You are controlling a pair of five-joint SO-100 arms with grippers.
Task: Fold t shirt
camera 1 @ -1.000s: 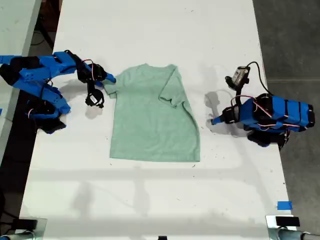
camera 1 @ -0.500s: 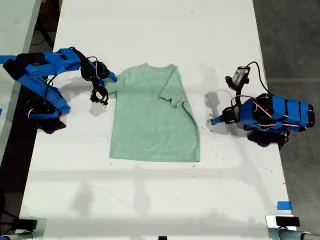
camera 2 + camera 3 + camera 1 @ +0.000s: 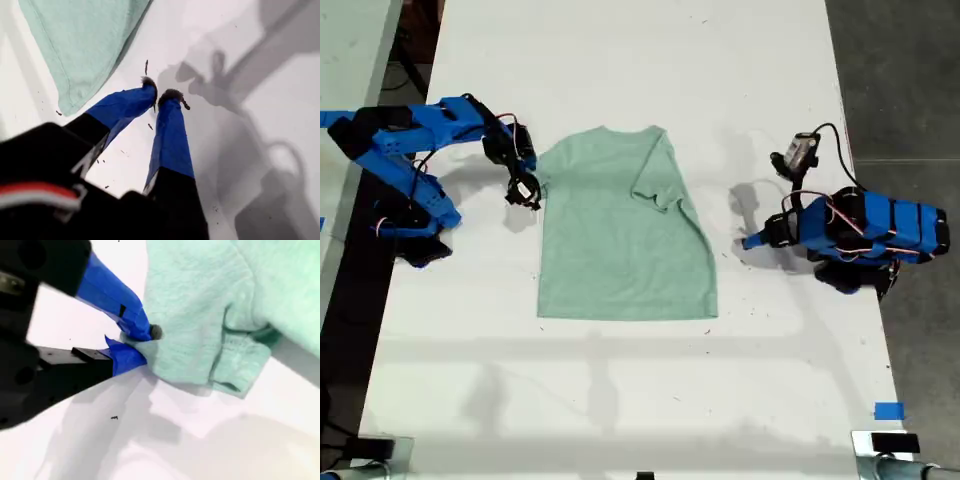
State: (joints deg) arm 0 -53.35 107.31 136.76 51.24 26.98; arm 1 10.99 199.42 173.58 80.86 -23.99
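White table [image 3: 620,400], blue tape piece [image 3: 888,411], grey floor [image 3: 900,70]

This looks like a robotics lab: a long white bench [image 3: 620,400] stands on grey floor [image 3: 900,70], with blue tape [image 3: 888,411] on it and exposed wiring [image 3: 830,140].
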